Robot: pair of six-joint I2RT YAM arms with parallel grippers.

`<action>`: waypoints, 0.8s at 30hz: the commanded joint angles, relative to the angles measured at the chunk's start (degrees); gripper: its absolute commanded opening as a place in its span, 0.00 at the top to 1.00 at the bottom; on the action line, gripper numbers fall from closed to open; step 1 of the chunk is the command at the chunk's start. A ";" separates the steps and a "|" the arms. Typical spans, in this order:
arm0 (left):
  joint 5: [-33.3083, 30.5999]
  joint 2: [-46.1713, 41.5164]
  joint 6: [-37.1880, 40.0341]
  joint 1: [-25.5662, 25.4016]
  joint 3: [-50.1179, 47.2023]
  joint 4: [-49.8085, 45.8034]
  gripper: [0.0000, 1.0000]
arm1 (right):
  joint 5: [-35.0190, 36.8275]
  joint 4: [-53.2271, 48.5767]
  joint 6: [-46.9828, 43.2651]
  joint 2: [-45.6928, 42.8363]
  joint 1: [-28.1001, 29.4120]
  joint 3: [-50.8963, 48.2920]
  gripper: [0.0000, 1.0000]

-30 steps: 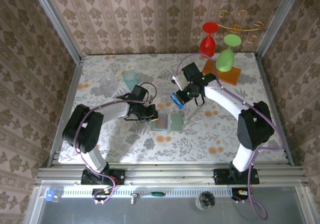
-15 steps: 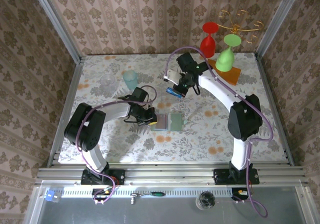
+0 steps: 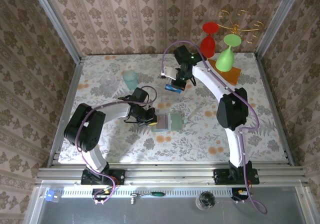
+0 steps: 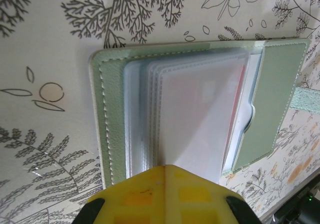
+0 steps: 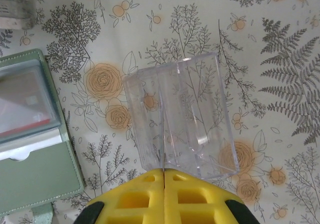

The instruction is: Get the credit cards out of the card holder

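Blue card [image 3: 173, 88], pinched in our right gripper [image 5: 164, 174], has travelled far from the card holder [image 3: 172, 121] to above the clear box [image 5: 180, 114]. One card is out; our left gripper [image 4: 165, 176] is shut over the card holder's sleeves.

The left arm [image 3: 107, 111] is held low and bent toward the centre, the left gripper [image 3: 150, 120] closed tight; the right arm [image 3: 212, 84] is extended far back, the right gripper [image 3: 175, 83] pinched on a blue credit card [image 3: 173, 88].

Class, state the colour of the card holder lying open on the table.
The card holder is pale grey-green; the left wrist view shows it best.
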 commanded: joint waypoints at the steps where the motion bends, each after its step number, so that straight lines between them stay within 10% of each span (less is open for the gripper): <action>1: -0.85 -2.44 -0.84 -0.26 0.02 -1.91 0.95 | -2.87 -7.36 -2.83 3.64 -0.46 5.21 1.00; 24: -1.55 -9.34 -0.21 2.98 -4.07 -3.28 0.92 | -8.70 -23.51 -7.35 20.64 -0.91 26.09 1.00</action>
